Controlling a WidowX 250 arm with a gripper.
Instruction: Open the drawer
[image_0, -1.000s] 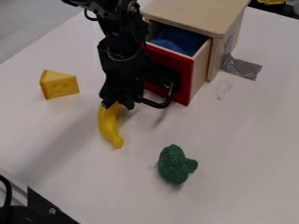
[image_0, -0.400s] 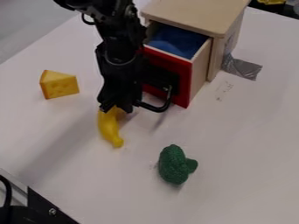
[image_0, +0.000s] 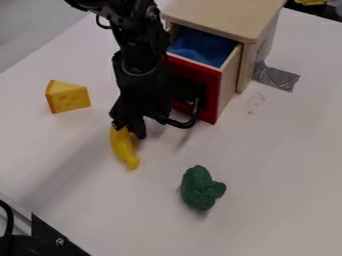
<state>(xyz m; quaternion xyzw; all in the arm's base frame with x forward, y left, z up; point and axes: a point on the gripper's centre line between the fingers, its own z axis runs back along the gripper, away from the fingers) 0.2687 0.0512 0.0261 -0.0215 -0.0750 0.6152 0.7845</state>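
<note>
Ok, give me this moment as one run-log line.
Opening task | wooden drawer with red front: partly open | black gripper: by drawer front and yellow toy banana

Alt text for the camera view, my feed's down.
The red-fronted drawer stands partly open, something blue inside; the black pincer hangs near its handle, by a banana, with cheese and broccoli on the table.

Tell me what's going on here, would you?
A robot arm has its black gripper low in front of a wooden cabinet, whose red-fronted drawer is partly open, showing blue cloth inside. Opening that drawer is its job. Right by the gripper lies a toy banana; toy cheese and toy broccoli sit farther off on the table.
</note>
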